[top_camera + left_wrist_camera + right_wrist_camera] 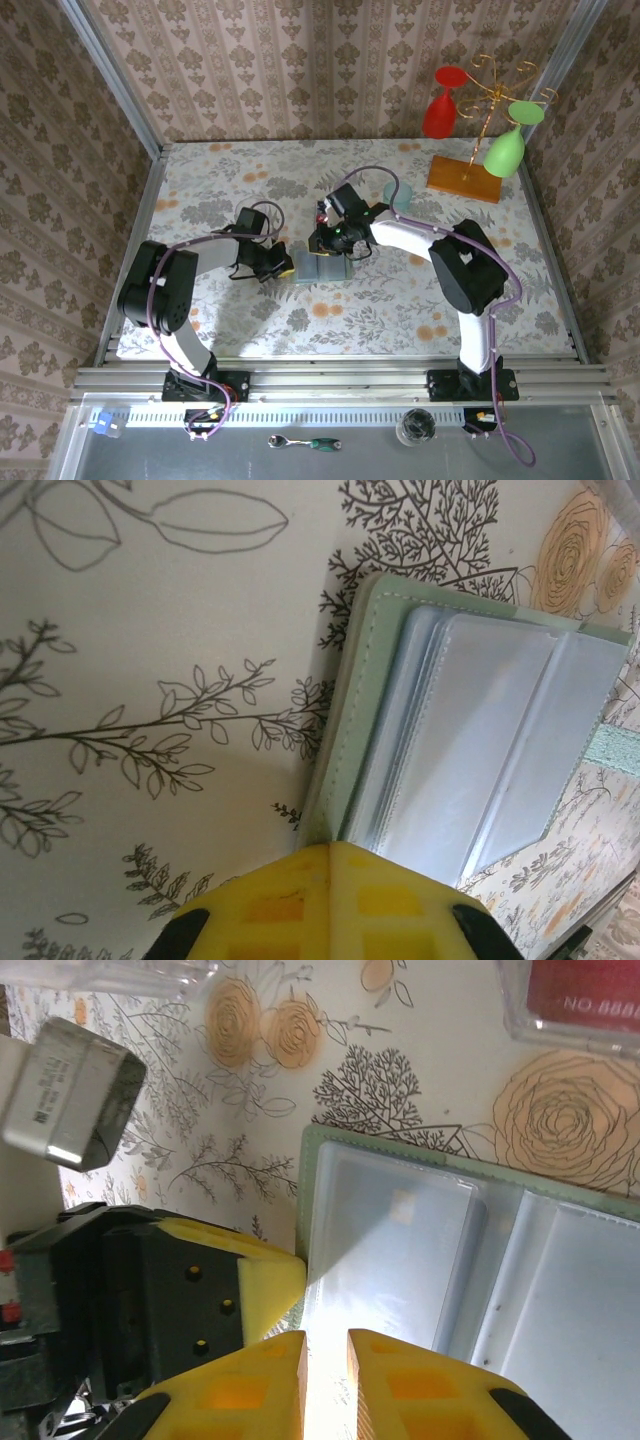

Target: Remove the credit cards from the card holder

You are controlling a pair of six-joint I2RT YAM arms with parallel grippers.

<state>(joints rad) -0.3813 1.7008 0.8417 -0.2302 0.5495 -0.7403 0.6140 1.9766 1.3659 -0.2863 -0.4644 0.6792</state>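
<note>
The pale green card holder (318, 266) lies open on the flowered table, its clear sleeves (480, 740) facing up. My left gripper (280, 264) is shut on the left edge of its green cover (365, 690), yellow fingertips (300, 880) pressed together. My right gripper (327, 1345) hangs over the holder's far edge. Its jaws are nearly together, with nothing between them. A clear plastic box (590, 990) with a red, white-lettered pack inside lies on the table beyond the holder. The left gripper's fingers (265, 1280) show beside the holder.
A pale teal cup (398, 192) stands just behind the right wrist. At the back right a wooden-based rack (465, 178) carries a red glass (441, 105) and a green glass (508, 145). Patterned walls close in three sides.
</note>
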